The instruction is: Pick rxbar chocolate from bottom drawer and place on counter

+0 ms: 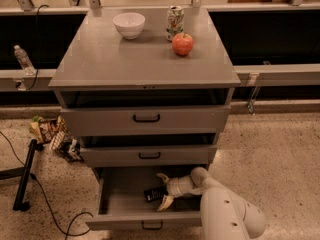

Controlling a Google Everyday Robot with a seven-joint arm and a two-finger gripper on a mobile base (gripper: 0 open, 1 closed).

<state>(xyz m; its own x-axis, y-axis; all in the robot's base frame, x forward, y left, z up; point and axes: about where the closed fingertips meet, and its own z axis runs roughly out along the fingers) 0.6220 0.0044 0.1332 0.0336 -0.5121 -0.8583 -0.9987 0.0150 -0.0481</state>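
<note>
My gripper (163, 190) was down inside the bottom drawer (120, 204), which stood pulled out well past the two drawers above it. My white arm (225, 211) reached into it from the right front corner. The two pale fingers (165, 202) were spread apart, one pointing toward the back of the drawer and the other toward its front, with nothing clamped between them.

The rxbar chocolate (151, 195) lay flat on the drawer floor just to the left of my gripper. Its right end reached into the gap between the spread fingers and its left end stuck out beyond them. I could not tell whether either finger touched the wrapper. It was the only bar I saw in the drawer.

There were three grey drawers in the cabinet, each with one black handle. The top drawer (146, 118) and the middle drawer (149, 155) were each pulled out a little, with a dark gap showing above each front.

The counter (110, 64) carried three things, all toward its back edge: one white bowl (129, 24), one drink can (174, 22) standing upright to the right of it, and one red apple (183, 44) just in front of the can. None of them touched the bowl.

On the floor to the left of the cabinet lay a small heap of snack bags (50, 133). One clear water bottle (23, 59) stood on the ledge at the far left.
</note>
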